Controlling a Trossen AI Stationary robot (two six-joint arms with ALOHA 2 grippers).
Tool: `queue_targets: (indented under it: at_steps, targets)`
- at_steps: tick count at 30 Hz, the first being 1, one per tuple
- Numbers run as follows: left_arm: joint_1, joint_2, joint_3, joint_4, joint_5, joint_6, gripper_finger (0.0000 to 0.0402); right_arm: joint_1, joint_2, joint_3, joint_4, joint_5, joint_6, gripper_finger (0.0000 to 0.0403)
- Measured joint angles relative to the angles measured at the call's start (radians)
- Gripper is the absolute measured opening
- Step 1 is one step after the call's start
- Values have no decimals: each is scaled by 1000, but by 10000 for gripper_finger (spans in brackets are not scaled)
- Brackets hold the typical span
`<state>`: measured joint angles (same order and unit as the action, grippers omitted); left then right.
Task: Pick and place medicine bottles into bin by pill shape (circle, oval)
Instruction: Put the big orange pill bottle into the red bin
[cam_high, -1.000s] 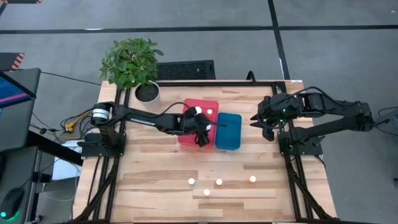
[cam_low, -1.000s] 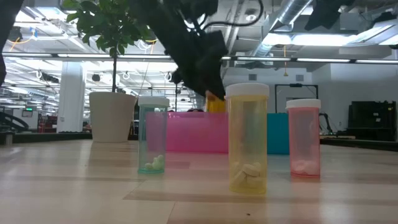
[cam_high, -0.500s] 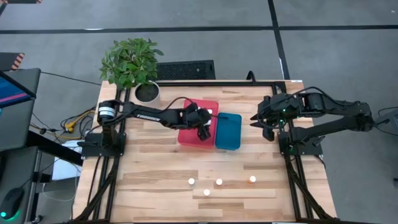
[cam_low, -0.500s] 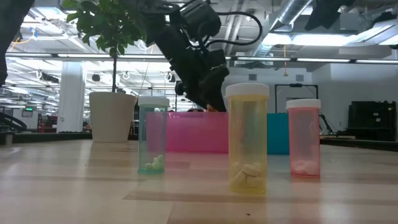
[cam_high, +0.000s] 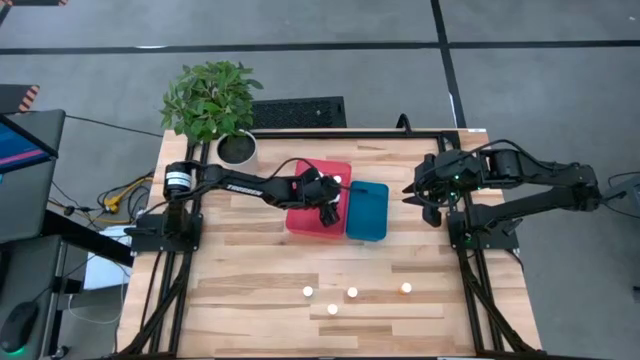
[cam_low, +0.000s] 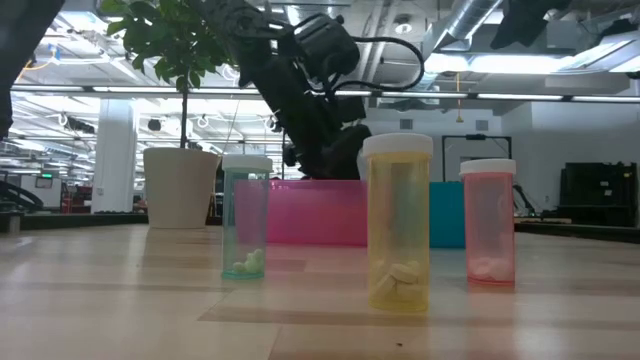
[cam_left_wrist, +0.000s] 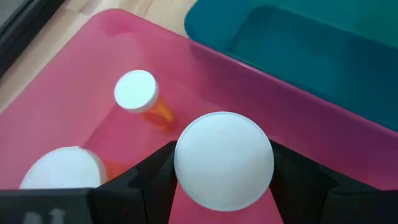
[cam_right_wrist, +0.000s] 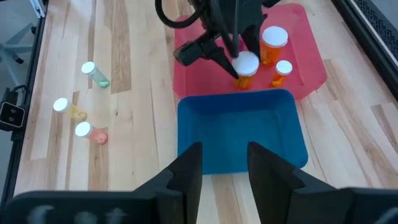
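My left gripper (cam_high: 327, 210) is low inside the pink bin (cam_high: 303, 222), shut on an amber bottle with a white cap (cam_left_wrist: 224, 155); the same bottle also shows in the right wrist view (cam_right_wrist: 246, 65). Two more amber bottles (cam_right_wrist: 274, 37) (cam_right_wrist: 283, 68) are in the pink bin. The teal bin (cam_high: 368, 210) beside it holds nothing. Several small bottles (cam_high: 352, 292) stand near the table's near edge: green (cam_low: 246, 218), yellow (cam_low: 398, 222) and pink (cam_low: 489, 222). My right gripper (cam_right_wrist: 224, 168) is open and waits at the table's right side. My left gripper has the bottle's white cap (cam_left_wrist: 186, 169) between its two fingers, one on each side of the cap. The fingers come from above, pointing down. The bottle stays upright below them, inside the pink bin; I cannot tell whether its base rests on the bin's floor.
A potted plant (cam_high: 212, 100) stands at the table's far left corner. The black frame rails (cam_high: 470, 290) run along both sides of the table. Bare wood lies between the bins and the row of standing bottles.
My left gripper has gone a little toward the table's far edge and down into the pink bin, carrying the amber bottle. In the low view the bottle, seen above the bin's wall a second ago, is now hidden behind it.
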<state>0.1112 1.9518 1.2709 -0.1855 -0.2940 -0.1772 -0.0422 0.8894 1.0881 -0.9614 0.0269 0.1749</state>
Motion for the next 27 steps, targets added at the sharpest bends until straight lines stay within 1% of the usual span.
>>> queue_targets:
  at_steps: [5,14,23,27]
  targets:
    - [0,-1,0,1,-24,0,211,0,0,0,-1,0,0,136]
    - [0,15,-1,-8,-25,-33,225,0,0,0,-3,0,-1,136]
    - [0,25,1,-5,-43,-50,226,0,0,0,-3,0,-3,136]
    - [-6,25,23,-6,-39,-37,226,0,0,0,-3,0,-3,136]
